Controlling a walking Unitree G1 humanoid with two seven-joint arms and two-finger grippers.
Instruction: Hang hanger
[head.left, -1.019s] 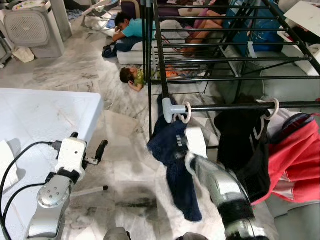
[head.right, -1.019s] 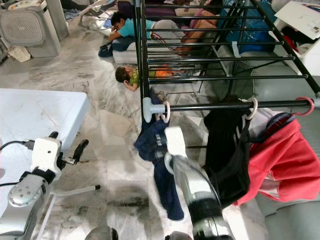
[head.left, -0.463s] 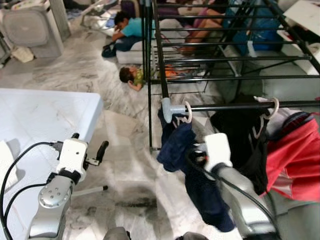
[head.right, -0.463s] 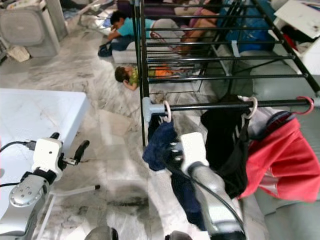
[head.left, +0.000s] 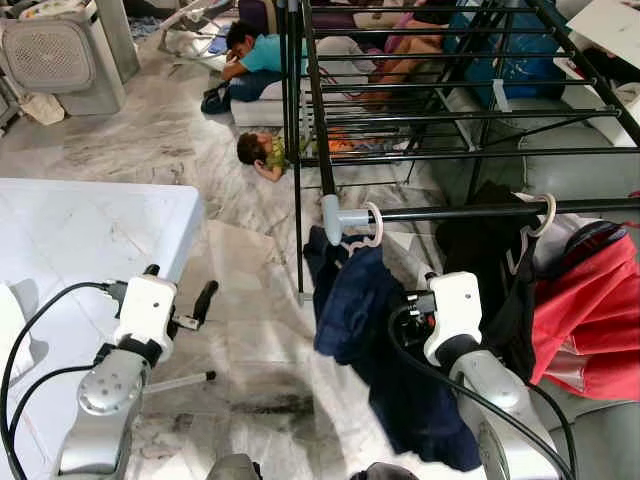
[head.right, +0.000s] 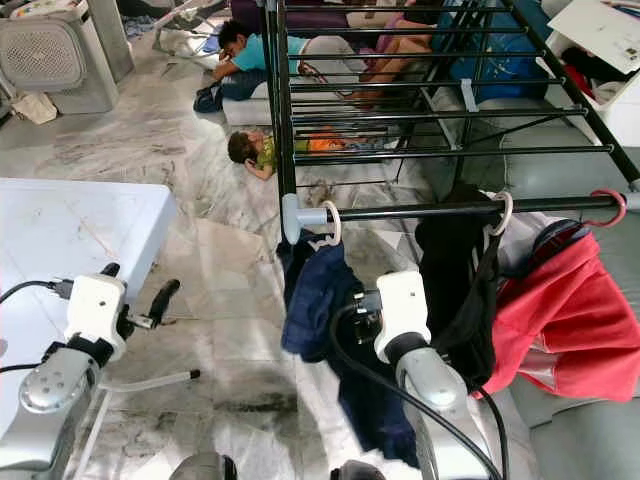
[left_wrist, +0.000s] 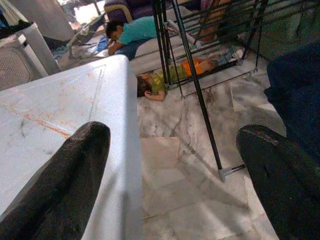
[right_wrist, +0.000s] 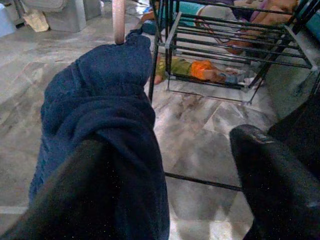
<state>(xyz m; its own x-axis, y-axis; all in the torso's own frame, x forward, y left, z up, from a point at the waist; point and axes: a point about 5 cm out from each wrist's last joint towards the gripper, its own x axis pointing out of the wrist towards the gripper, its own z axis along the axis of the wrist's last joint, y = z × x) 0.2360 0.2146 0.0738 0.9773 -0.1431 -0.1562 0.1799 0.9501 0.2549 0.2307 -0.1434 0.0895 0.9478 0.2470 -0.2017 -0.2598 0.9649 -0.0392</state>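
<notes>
The white hanger (head.left: 362, 236) with the navy garment (head.left: 352, 305) is hanging at the rail's (head.left: 480, 212) left end. The right gripper (right_wrist: 165, 165), fingers spread, is being held just beside the garment; the left gripper (left_wrist: 175, 175), also spread, is well apart.

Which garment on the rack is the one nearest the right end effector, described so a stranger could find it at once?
Start at the black drying rack and follow its front rail to the grey end cap. There a pale hanger carries a dark navy garment, beside the right end effector. Its neighbours along the rail are black and red; it alone is navy and hangs at the rail's end.
</notes>
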